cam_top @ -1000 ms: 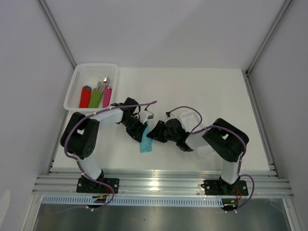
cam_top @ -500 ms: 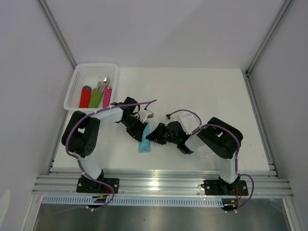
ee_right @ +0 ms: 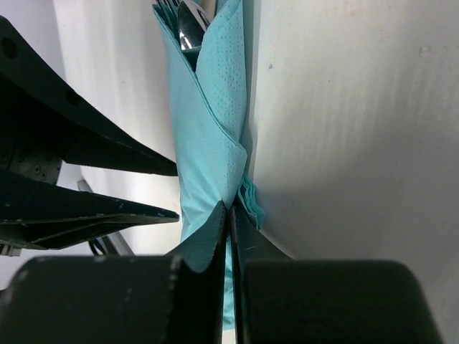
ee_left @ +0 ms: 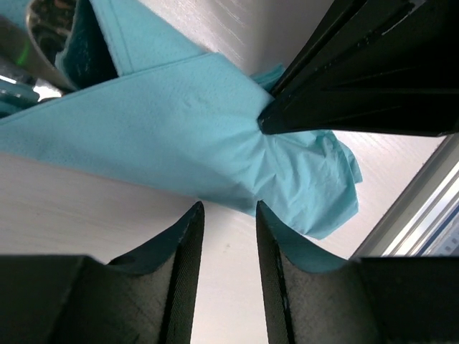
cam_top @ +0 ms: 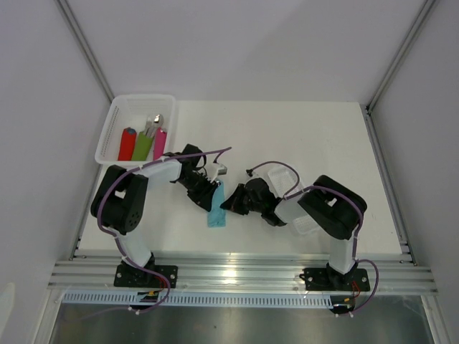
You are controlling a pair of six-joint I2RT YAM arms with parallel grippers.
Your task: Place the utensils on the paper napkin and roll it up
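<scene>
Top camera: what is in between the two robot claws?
The teal paper napkin. In the top view it lies between the left claw and the right claw, which pinches its edge.

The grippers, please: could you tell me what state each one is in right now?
Left gripper: open, holding nothing.
Right gripper: closed on the napkin.

I find nothing to read in any of my views: no words, labels, brand marks, numbers or signs. The thin teal paper napkin (ee_left: 179, 136) close in front of me carries only a fine dotted embossing and no print.
</scene>
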